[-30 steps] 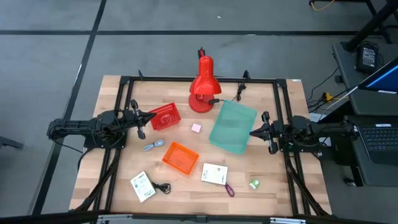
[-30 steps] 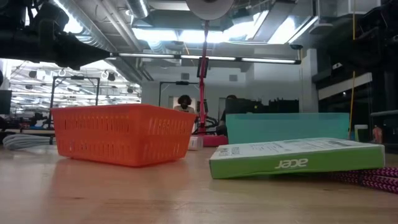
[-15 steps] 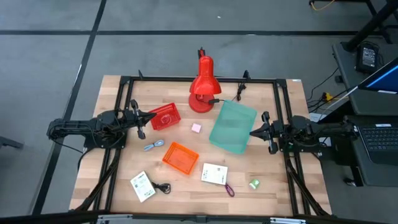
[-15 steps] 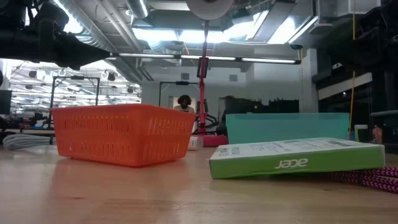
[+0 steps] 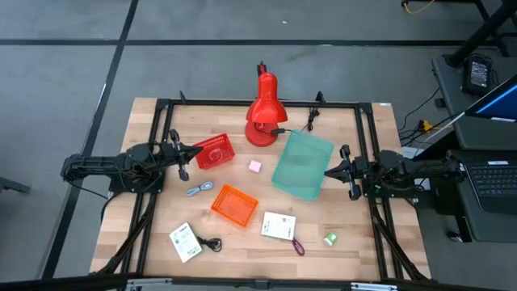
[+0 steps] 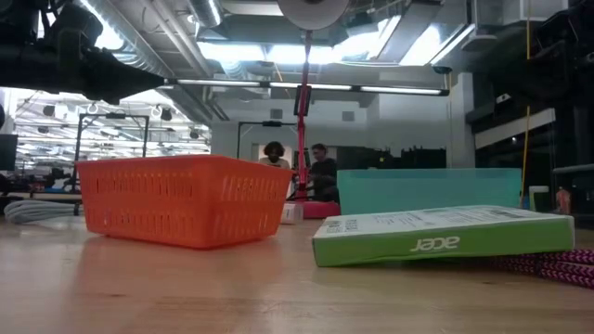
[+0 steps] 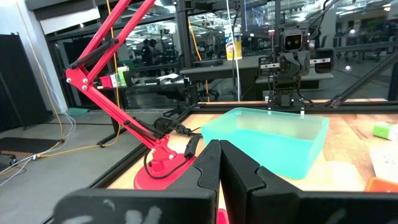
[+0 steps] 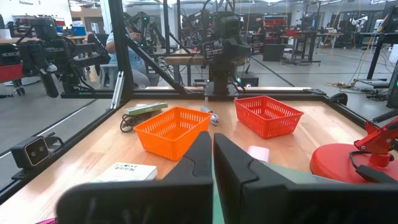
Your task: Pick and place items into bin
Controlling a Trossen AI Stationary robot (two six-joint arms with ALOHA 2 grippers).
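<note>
On the bench [image 5: 153,250], a lamp [image 5: 262,113] stands at the back, a cube [image 5: 255,166] sits mid-table between two baskets [image 5: 212,151] and a bin [image 5: 301,165], and small boxes lie near the front.

Even overhead light on bench [image 5: 161,242], shadows short and soft. Low view: ceiling lights [image 6: 408,46] glaring, upper corners dark, near bench surface blurred. Wrist views: own dark fingers [image 7: 236,174] out of focus, background bright.
</note>
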